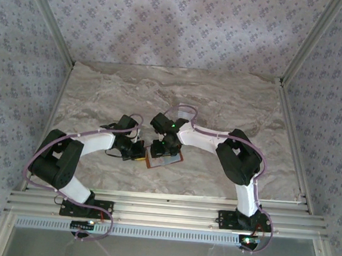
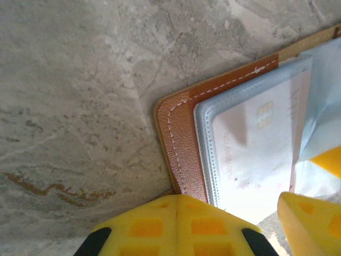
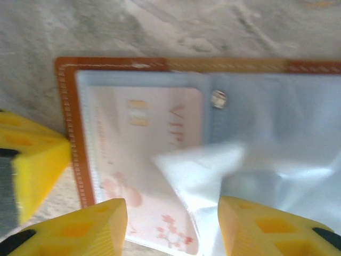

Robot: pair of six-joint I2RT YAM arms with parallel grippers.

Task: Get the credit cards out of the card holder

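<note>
My left pincer (image 2: 178, 213) closed at brown edge of card holder (image 2: 181, 144), lower frame; right pincer (image 3: 171, 209) jaws apart above sleeved credit card (image 3: 138, 138).

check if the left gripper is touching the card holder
Touching. In the left wrist view the left gripper, jaws shut, rests its tip on the brown corner rim of the card holder, no gap; the right wrist view agrees.
</note>
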